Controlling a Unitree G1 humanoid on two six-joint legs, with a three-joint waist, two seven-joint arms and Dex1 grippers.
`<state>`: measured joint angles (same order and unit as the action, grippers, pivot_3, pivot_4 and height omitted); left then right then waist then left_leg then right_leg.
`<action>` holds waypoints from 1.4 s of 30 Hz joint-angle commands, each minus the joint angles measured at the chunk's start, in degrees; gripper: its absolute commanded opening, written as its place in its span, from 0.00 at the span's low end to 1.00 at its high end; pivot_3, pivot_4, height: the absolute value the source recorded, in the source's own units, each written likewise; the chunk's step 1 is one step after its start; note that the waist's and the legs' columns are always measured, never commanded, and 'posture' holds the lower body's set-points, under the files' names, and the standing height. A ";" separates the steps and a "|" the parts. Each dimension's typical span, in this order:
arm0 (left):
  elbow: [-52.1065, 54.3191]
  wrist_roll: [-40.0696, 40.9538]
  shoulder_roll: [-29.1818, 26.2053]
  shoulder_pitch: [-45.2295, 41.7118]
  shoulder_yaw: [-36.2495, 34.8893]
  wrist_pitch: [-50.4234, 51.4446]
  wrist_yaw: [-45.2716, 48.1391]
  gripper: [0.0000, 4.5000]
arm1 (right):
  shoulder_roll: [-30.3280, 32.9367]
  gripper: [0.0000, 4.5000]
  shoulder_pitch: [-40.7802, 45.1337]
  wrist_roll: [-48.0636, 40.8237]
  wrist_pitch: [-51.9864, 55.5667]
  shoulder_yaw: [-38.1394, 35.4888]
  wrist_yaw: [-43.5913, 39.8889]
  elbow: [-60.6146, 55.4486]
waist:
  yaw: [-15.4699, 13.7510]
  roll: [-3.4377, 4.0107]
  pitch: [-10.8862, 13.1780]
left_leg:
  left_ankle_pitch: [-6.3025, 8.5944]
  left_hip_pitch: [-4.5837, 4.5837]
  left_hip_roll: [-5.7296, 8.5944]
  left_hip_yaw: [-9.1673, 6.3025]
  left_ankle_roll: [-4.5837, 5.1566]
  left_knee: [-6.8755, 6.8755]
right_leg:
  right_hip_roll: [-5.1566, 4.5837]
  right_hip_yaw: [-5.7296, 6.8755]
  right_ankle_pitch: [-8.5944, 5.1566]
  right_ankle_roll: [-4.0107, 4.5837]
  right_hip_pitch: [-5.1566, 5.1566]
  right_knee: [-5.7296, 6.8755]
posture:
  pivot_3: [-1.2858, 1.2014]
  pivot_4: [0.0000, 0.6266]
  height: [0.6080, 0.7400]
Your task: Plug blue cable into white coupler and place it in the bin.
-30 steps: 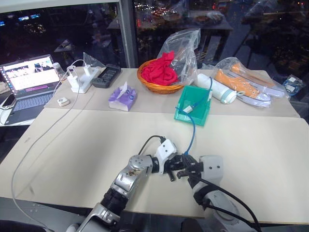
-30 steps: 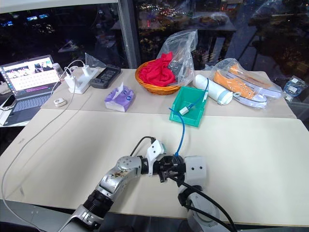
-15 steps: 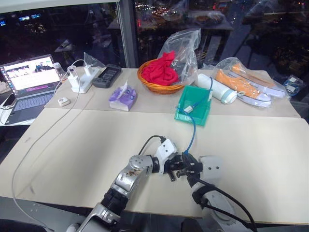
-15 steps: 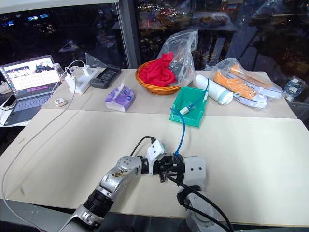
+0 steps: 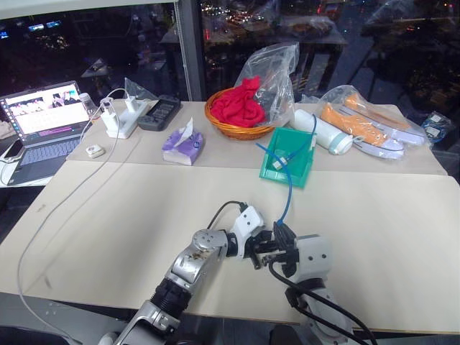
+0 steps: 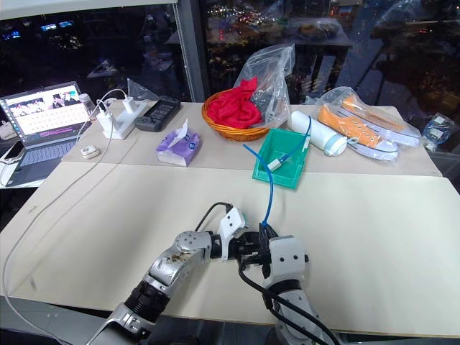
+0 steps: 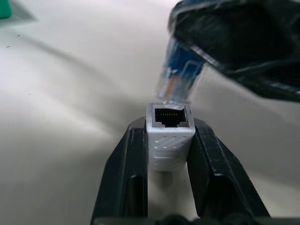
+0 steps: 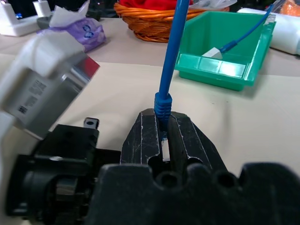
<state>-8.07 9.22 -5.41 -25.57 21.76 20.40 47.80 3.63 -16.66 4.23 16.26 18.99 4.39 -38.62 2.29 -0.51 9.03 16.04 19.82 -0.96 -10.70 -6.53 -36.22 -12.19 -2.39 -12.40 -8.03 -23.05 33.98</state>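
Tabletop: blue cable [image 7: 180, 77] plug just beside white coupler [image 7: 169, 136].

Office desk with laptop [image 5: 43, 118], chargers [image 5: 118, 115]

My left gripper [image 7: 169, 140] clamps the white coupler [image 7: 169, 136], socket facing my wrist camera. Blue cable [image 7: 180, 77] plug hangs just above socket, pinched by right gripper [image 7: 234, 44], not seated. Bin [image 7: 4, 8] corner far off.
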 commanded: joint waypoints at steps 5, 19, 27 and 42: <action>1.66 0.67 0.13 -0.78 0.16 0.56 0.76 0.15 | -1.23 0.00 0.47 0.51 -2.74 -0.61 -0.36 2.24 | 0.00 0.00 0.00 | 0.00 0.00 0.00 0.00 0.00 0.00 | 0.00 0.00 0.00 0.00 0.00 0.00 | 0.52 0.24 1.00; 2.78 0.72 -0.46 -0.42 -0.10 1.27 0.79 0.15 | -2.08 0.00 -1.01 -0.73 -0.44 -4.38 -1.69 4.06 | 0.08 0.00 0.00 | 0.00 -0.02 0.00 0.00 0.00 0.00 | 0.00 0.00 0.00 0.00 0.01 0.01 | 0.52 0.24 1.00; 2.49 0.68 -0.50 -0.45 -0.23 1.02 0.63 0.15 | -1.79 0.00 -3.18 -2.99 4.37 -3.44 -4.35 1.05 | 0.08 0.01 -0.01 | 0.01 -0.02 -0.01 0.00 0.01 0.00 | 0.00 0.00 0.00 0.00 0.01 0.01 | 0.52 0.24 1.00; 2.09 0.58 -0.45 -0.62 -0.42 0.79 0.43 0.15 | -2.70 0.00 0.07 -1.52 5.82 -0.39 -4.40 1.06 | 0.23 0.01 -0.01 | 0.01 -0.05 -0.01 0.00 0.03 0.00 | 0.01 -0.01 0.00 0.01 0.02 0.05 | 0.52 0.24 1.00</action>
<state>-7.61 9.19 -6.20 -26.00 21.39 21.63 48.24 1.41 -16.52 3.07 21.18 16.43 0.46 -37.94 2.52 -0.50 9.02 16.05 19.77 -0.97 -10.70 -6.50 -36.22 -12.19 -2.40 -12.40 -8.02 -23.03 34.04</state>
